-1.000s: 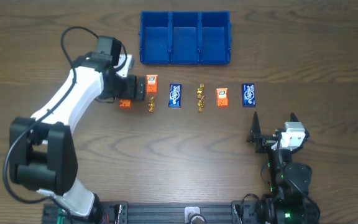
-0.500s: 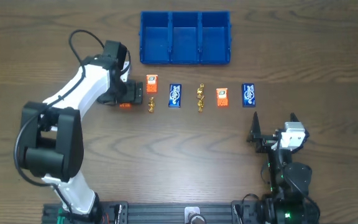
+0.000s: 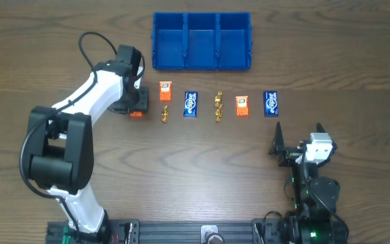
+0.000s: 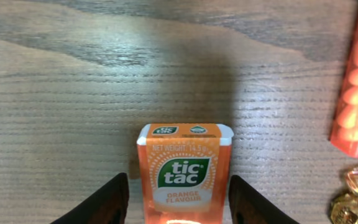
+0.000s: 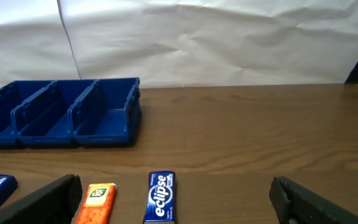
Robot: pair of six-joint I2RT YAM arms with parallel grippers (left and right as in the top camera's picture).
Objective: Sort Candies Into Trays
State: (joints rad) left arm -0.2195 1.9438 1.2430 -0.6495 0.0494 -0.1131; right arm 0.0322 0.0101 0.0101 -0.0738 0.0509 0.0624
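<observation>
Dark wood table [image 3: 357, 61] spreads under the overhead camera, and a blue tray [image 3: 202, 67] with three compartments sits toward its far side. On the arms' side of the tray runs a loose row of candies: an upper orange box [image 3: 165, 91], a gold sweet [image 3: 165, 116] just in front of it, a blue pack [image 3: 190, 104], two more gold sweets [image 3: 218, 115], a right orange box [image 3: 242, 106], and an end blue pack [image 3: 271, 104] just past the tray's right end. The left gripper [image 3: 139, 108] is low off the tray's left corner, over a small orange mint box [image 3: 137, 114]. The right gripper [image 3: 297, 137] hangs well apart from the tray, nearer the arm bases than the row.

From the left wrist, the mint box lies flat on the wood between the two fingers [image 4: 107, 202]. The pincer is set narrow and straddles it, not clamped, with a sliver of table showing on one side. The upper orange box and gold sweet sit just beside.

From the right wrist, a white backdrop [image 5: 216, 43] hangs behind the tray, and this arm's fingers [image 5: 42, 199] are spread wide, with the right orange box and end blue pack lying between them on the tray's near side.
</observation>
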